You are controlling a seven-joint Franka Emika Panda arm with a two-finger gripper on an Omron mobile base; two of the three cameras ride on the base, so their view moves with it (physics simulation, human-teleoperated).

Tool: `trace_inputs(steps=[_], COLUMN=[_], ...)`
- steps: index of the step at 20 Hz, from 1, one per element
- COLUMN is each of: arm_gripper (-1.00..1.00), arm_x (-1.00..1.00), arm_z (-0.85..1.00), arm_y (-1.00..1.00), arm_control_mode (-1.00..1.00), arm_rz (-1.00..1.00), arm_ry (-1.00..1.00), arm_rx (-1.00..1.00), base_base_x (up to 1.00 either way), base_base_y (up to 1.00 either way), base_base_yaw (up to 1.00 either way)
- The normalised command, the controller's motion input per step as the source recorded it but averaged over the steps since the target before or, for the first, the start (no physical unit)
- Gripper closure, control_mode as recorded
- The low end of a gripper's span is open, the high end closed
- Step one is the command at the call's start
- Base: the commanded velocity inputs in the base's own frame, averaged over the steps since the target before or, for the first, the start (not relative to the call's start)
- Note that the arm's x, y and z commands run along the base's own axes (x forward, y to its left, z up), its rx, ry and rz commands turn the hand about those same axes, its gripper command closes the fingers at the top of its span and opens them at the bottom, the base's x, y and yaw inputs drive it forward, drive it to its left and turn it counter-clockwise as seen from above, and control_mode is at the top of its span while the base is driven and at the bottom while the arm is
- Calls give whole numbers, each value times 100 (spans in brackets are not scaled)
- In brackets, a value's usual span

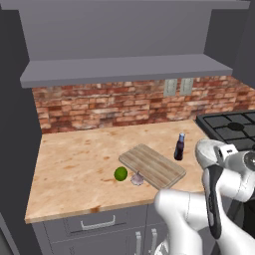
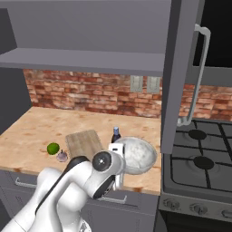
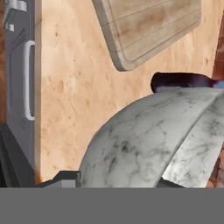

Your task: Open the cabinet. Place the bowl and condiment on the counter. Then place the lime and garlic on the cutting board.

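Tan counter (image 1: 74, 164) | bowl (image 2: 136, 154) at front edge near stove, beside condiment (image 1: 179, 147) | gripper (image 3: 118, 177) partly closed on bowl rim, it seems; stone-look: likely heavy, rigid, slick; grip rim wall, keep level

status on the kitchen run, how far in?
Done: cabinet door stands open; condiment upright on the counter. In hand: the bowl sits right at the claw, low over the counter's front edge. Left: lime and garlic lie beside the cutting board, not on it.
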Motion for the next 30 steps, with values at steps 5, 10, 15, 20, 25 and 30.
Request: trace_inputs(steps=[5,10,15,20,25,30], arm_gripper=[100,100,100,100,100,-100], arm_x=[6,6,15,21,8,5], arm_z=[-17,-3,-5,-14,-14,-20], arm_y=[0,0,0,10,16,23], arm_control_mode=[-100,-100,-100,-100,-100,-100], arm_rz=[0,0,0,1,5,7], arm_ry=[-3,0,0,0,0,1], arm_rx=[-6,-10,-10,-9,0,0], base_base_x=[0,0,0,0,0,0], base_base_y=[0,0,0,0,0,0], base_base_yaw=[0,0,0,0,0,0])
